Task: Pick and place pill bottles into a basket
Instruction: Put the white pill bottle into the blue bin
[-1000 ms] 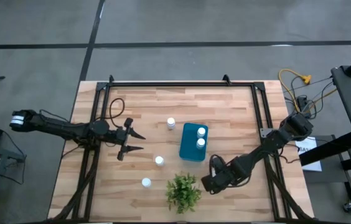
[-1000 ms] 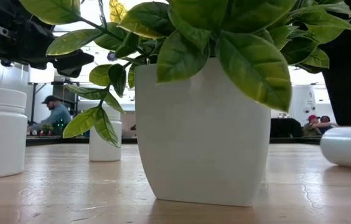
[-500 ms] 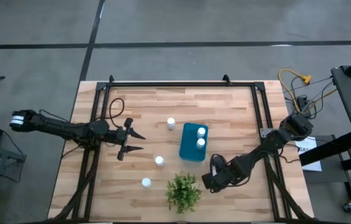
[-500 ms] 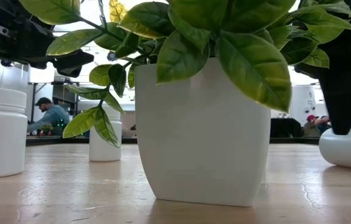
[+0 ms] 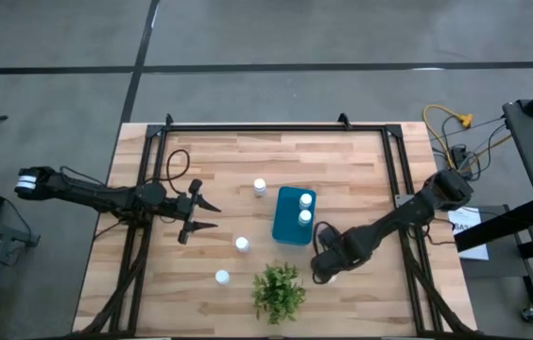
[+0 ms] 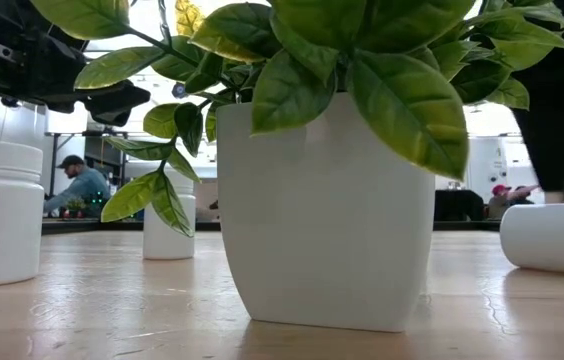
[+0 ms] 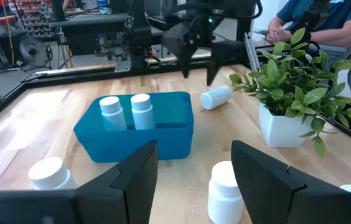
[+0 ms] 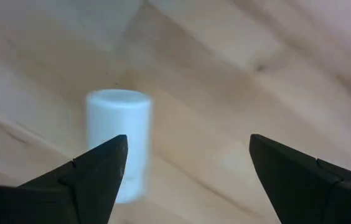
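The teal basket [image 5: 285, 227] stands mid-table with two white pill bottles [image 5: 305, 200] upright inside; it also shows in the left wrist view [image 7: 138, 134]. Three more bottles stand on the wood: [image 5: 260, 187], [image 5: 241, 244], [image 5: 221, 277]. Another bottle [image 7: 216, 98] lies on its side to the right of the plant, and also shows in the low view [image 6: 552, 238]. My right gripper [image 5: 321, 269] is open and points down, just above this lying bottle [image 8: 119, 137]. My left gripper [image 5: 215, 215] is open and empty, left of the basket.
A green plant in a white pot [image 5: 278, 291] stands near the front edge, close beside the lying bottle and my right gripper. A black frame [image 5: 248, 127] runs along the table's edges. A person [image 7: 325, 18] sits beyond the table.
My right gripper has moved toward the table's far side, nearer the basket. The lying bottle has shifted a little toward the plant. My left arm has kept still.
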Controlling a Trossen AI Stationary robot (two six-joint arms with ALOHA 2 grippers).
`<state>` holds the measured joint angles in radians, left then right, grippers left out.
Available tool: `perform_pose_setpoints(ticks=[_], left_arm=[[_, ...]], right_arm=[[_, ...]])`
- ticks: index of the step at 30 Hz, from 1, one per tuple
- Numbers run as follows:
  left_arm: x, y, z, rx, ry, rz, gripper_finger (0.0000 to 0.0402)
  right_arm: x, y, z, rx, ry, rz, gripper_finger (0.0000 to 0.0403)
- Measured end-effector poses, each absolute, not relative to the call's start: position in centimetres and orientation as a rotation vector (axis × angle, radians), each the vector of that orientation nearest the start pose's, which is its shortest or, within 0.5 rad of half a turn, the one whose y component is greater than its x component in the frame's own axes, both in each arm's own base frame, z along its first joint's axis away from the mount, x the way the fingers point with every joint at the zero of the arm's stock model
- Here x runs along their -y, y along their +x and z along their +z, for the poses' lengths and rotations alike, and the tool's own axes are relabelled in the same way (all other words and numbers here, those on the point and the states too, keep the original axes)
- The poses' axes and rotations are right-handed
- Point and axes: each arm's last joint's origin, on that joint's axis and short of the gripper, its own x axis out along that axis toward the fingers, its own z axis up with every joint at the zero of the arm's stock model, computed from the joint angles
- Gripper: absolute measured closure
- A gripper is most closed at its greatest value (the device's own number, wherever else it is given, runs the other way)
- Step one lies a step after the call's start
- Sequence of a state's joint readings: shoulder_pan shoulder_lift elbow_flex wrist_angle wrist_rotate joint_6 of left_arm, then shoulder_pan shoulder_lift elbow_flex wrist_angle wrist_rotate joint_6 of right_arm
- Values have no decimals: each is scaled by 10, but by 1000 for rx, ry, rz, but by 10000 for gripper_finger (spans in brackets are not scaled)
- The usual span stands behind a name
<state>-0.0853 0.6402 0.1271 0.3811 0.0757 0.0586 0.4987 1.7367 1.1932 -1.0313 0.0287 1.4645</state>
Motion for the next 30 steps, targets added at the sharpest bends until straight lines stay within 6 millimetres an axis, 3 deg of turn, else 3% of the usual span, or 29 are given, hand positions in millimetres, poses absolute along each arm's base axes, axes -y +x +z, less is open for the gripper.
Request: perform_pose_setpoints(ticks=[16,30], left_arm=[[15,146,180,-131,59,-165,214],[15,146,181,-122,58,-163,214]], right_arm=[[-159,279,226,-1467,290,-228,76],[-157,264,224,-1607,-153,90,76]])
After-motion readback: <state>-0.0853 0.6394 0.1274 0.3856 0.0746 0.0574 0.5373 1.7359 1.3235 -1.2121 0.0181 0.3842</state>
